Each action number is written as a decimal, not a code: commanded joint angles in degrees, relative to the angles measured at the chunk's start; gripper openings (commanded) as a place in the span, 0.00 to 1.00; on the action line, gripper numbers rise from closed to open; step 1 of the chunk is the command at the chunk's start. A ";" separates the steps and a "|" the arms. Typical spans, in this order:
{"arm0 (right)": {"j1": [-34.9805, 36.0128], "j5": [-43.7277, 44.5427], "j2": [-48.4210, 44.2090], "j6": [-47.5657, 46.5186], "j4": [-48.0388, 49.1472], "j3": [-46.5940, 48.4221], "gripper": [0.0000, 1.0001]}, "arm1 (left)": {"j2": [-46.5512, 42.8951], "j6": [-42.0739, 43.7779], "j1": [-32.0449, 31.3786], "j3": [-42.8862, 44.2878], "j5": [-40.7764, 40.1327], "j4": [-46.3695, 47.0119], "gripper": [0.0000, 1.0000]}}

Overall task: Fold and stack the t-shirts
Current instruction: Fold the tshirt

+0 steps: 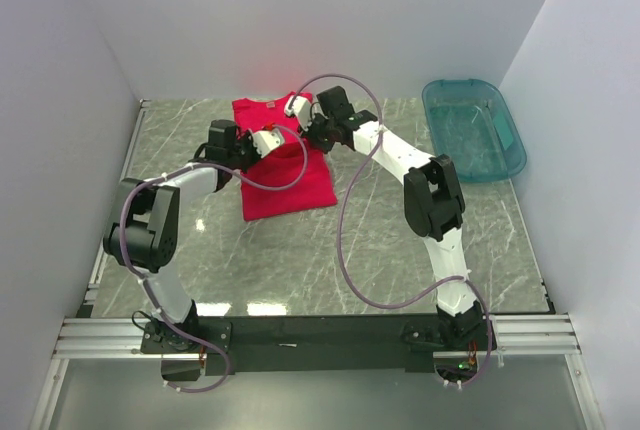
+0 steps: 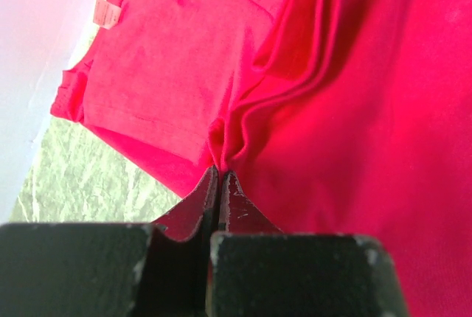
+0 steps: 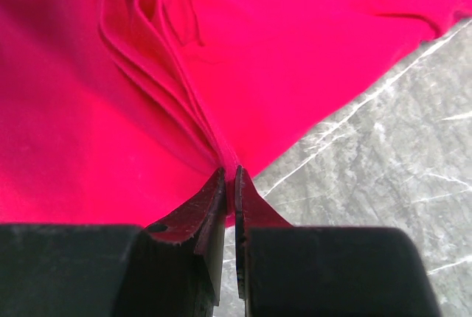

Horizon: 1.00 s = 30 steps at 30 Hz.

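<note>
A red t-shirt (image 1: 285, 170) lies on the marble table at the back centre, lengthwise toward the wall. My left gripper (image 1: 268, 140) is shut on a pinched fold of the t-shirt (image 2: 310, 110) near its middle left, cloth bunched at the fingertips (image 2: 220, 177). My right gripper (image 1: 310, 133) is shut on the shirt's right edge (image 3: 147, 110), the fabric pulled into ridges at its tips (image 3: 230, 178). Both grippers hang close together above the shirt's upper half. A white label (image 2: 108, 12) shows at the shirt's collar.
A teal see-through bin (image 1: 472, 130) stands at the back right of the marble table (image 1: 300, 260). White walls close in the left, back and right. The arms' cables loop over the table's middle.
</note>
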 commanded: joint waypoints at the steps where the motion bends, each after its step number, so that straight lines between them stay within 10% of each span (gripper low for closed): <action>1: 0.09 1.35 0.71 1.15 2.35 3.21 0.10 | 0.39 -1.32 0.27 2.51 -0.97 3.18 0.01; 6: 0.00 9.33 0.97 7.47 6.74 3.12 0.73 | -0.04 -9.73 0.18 4.35 -10.45 7.05 0.52; 10: -1.05 8.84 -1.83 10.12 7.72 1.20 0.85 | -6.88 -12.91 0.18 2.25 -15.82 10.21 0.79; 14: -4.12 -8.44 -8.23 -0.30 0.47 -4.94 0.88 | -18.30 -11.00 -1.39 -6.43 -9.09 9.61 0.76; 18: -5.80 -26.67 -12.82 -29.45 -18.88 -10.84 0.85 | -26.84 9.78 -6.65 -15.24 2.61 -2.48 0.75; 30: -1.24 -15.62 -18.02 -40.68 -8.37 -27.55 0.83 | -29.84 14.59 -10.19 -25.44 -0.19 -12.90 0.72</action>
